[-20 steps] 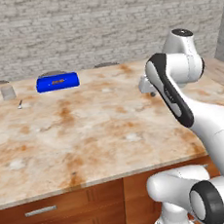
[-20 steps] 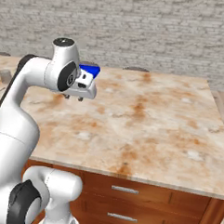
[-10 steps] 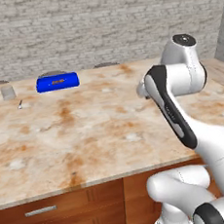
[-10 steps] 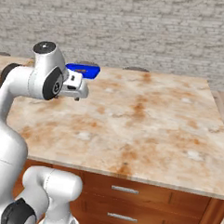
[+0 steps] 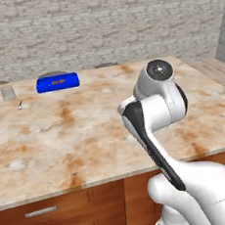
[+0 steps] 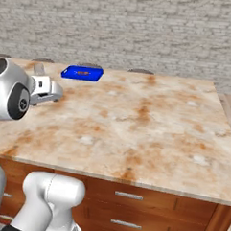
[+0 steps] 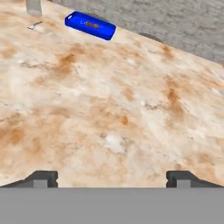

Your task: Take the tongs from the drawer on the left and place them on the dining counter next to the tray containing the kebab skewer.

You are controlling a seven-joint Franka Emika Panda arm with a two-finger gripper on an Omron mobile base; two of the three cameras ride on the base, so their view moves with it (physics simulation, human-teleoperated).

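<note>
The blue tray (image 5: 57, 82) (image 6: 82, 73) (image 7: 90, 25) lies at the far left of the dining counter (image 5: 92, 131) (image 6: 150, 124) (image 7: 122, 100). A small kebab skewer (image 7: 91, 24) rests inside it. My gripper (image 7: 112, 179) (image 6: 54, 91) hovers over the counter's middle, well short of the tray. It is open, with its fingertips (image 7: 41, 178) wide apart and nothing between them. The tongs are out of view.
A grey cup (image 5: 7, 92) (image 7: 33, 6) and a tiny silver utensil (image 5: 20, 105) (image 7: 35, 25) sit left of the tray. Shut drawer fronts with silver bar handles (image 5: 41, 211) (image 6: 129, 196) run under the slab. My own arm (image 5: 156, 114) blocks the counter's right side in the left base view.
The jaws have spread from half shut to wide open. The arm has folded back, carrying the hand leftward and away from the tray. The base views have not shifted.
</note>
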